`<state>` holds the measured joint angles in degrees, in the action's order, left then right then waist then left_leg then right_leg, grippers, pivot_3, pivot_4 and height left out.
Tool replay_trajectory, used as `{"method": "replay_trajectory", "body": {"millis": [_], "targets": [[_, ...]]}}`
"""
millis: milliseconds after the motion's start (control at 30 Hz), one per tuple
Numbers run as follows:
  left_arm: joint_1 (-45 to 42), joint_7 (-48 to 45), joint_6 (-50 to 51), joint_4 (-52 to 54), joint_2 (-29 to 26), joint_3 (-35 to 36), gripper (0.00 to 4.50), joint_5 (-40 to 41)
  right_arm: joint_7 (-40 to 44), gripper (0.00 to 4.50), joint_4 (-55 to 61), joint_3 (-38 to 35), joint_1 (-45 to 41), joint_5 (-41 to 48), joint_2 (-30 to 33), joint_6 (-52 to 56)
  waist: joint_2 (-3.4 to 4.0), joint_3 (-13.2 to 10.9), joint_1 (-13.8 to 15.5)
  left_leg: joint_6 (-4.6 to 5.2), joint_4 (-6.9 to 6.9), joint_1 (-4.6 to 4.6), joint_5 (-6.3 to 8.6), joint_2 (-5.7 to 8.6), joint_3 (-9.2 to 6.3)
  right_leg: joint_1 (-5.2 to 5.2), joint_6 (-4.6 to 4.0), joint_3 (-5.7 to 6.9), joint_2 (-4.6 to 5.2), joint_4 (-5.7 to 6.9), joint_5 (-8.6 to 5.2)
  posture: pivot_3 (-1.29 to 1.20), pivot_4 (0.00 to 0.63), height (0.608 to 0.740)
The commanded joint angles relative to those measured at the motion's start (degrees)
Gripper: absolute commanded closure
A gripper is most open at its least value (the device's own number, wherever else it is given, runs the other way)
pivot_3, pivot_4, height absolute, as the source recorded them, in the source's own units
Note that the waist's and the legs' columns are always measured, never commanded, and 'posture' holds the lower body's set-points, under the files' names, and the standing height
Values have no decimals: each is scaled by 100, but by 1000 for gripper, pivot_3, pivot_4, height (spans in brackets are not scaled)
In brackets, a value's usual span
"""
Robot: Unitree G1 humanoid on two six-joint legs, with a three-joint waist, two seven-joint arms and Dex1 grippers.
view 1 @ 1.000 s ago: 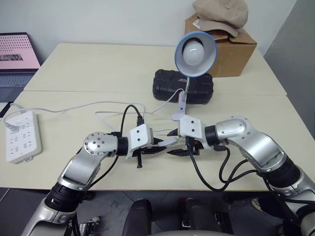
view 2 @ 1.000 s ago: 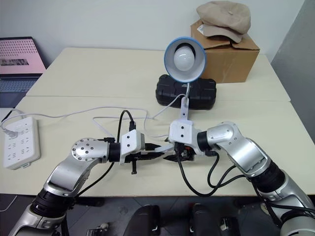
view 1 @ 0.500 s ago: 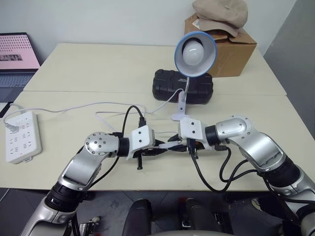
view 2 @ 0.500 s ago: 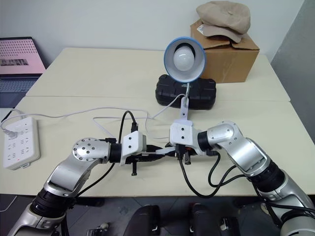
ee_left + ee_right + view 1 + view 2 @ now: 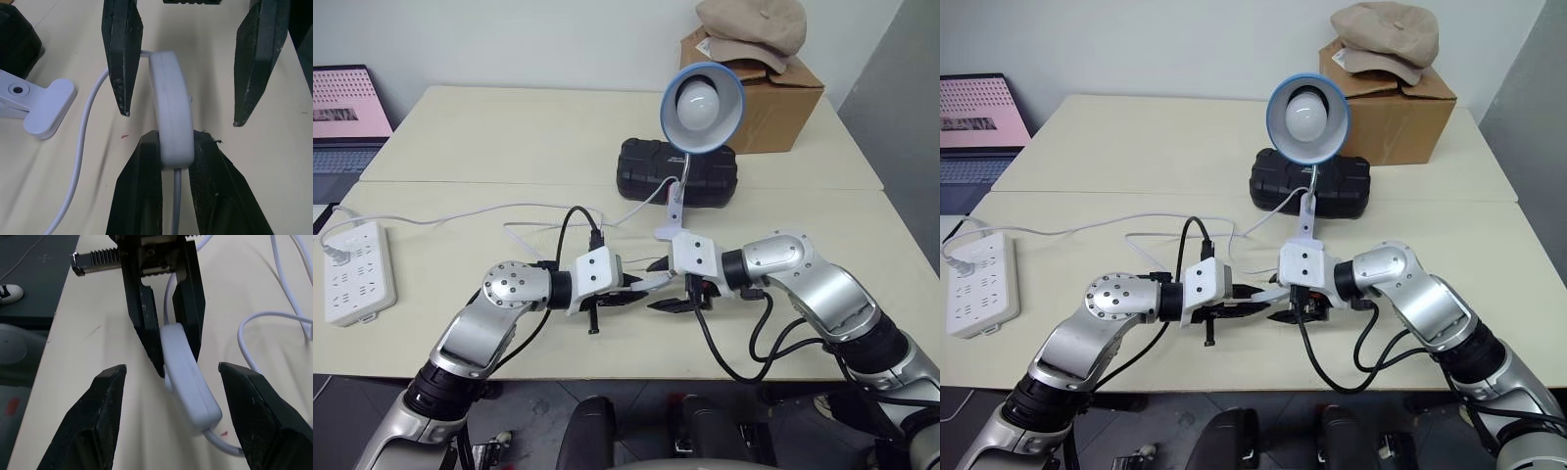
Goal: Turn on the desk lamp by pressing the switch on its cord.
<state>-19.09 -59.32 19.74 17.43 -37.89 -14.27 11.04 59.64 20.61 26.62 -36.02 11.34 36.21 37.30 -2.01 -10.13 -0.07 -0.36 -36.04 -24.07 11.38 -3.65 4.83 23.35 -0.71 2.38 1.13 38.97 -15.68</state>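
So the left gripper [image 5: 175,161] is pinching the switch [image 5: 171,117] by one end, both black fingers clamped tight on its sides, and the rest of the white body is sticking out past the fingertips, lifted a bit off the table [image 5: 489,137]. The right gripper [image 5: 171,382] is coming at it head-on from the opposite side with its jaws standing wide apart, one finger on each side of the switch's free end and neither one touching it. The cord [image 5: 83,142] is running out of the switch right between the left fingers and looping off along the tabletop beside that gripper, with another loop lying near the right gripper. The desk lamp [image 5: 702,103] is sitting just beyond the two grippers, its white clip base right behind the right one, shade tilted up, and the bulb isn't looking lit. Further past the lamp there's a black case [image 5: 677,171] and a cardboard box [image 5: 773,103].
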Motion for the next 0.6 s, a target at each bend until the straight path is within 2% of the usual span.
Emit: {"method": "replay_trajectory", "body": {"millis": [33,333,433,600], "targets": [[-96,38,-89,156,-35,91,4092,-10,-4,1480,96,-23,-60,-103,40,-34,0,0,0,0,0,0,0,-1,0,0,0,0,0,0,0,0,150,740],[-109,41,-97,149,-30,77,4092,-36,-3,1480,-22,-32,-44,-209,8,-121,0,0,0,0,0,0,0,0,0,0,0,0,0,0,0,0,150,740],[-111,42,-90,157,-26,79,4092,-43,-2,1975,-88,-11,-36,-283,18,-224,0,0,0,0,0,0,0,0,0,0,0,0,0,0,0,0,150,740],[-112,33,-99,152,-27,84,4092,-57,59,3299,-145,-8,-20,-382,12,-361,0,0,0,0,0,0,0,0,0,0,0,0,0,0,0,0,150,740]]}}
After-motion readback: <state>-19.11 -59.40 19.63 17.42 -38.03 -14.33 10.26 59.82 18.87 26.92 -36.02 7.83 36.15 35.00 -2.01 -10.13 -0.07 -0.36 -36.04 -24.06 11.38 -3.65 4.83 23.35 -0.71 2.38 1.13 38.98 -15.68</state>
